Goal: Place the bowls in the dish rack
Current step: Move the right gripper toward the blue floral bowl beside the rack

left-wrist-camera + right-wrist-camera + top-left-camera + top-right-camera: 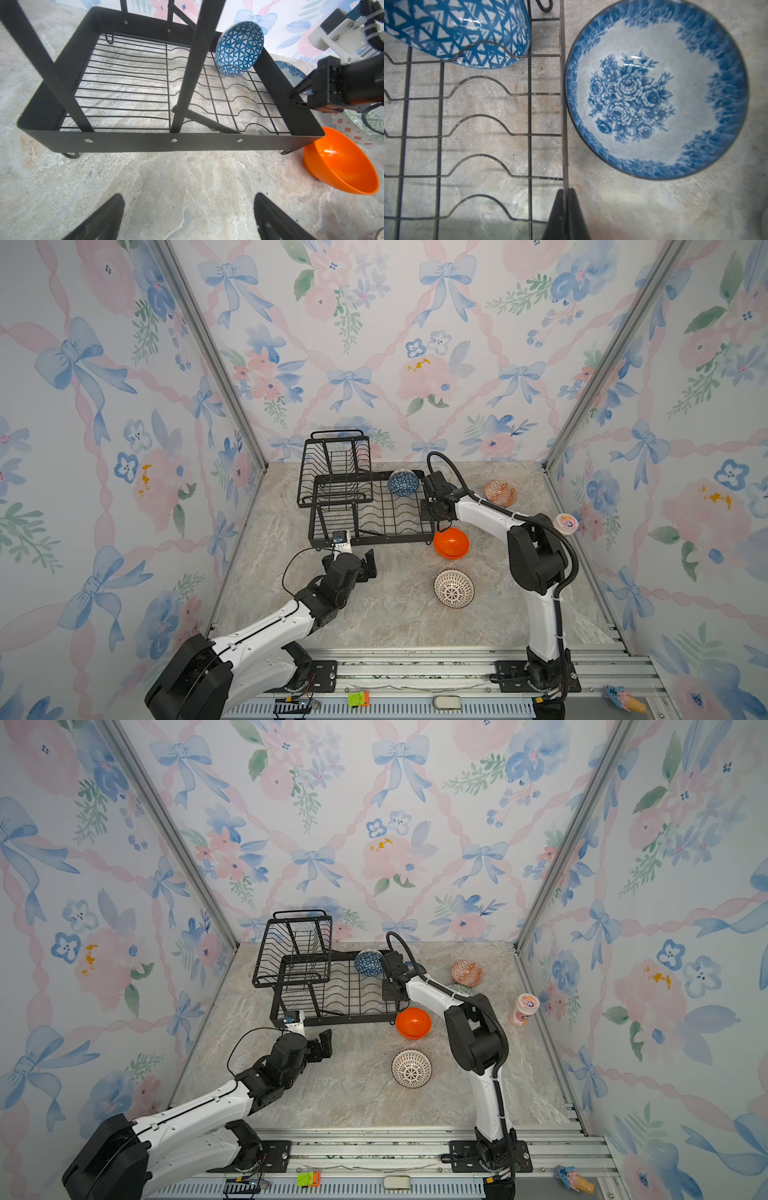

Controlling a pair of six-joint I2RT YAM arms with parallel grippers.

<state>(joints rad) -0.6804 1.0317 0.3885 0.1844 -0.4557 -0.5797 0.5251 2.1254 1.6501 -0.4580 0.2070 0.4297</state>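
Lying near right fingers [557, 220]: floral bowl [654, 93]

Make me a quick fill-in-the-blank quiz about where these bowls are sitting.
1. The geometric bowl leaning on its edge inside the dish rack is coloured ____ and white.
2. The plain bowl on the table, by the rack's corner, is ____.
3. The floral bowl sits upright ____ the rack, just beside its wall.

Missing words: blue; orange; outside.
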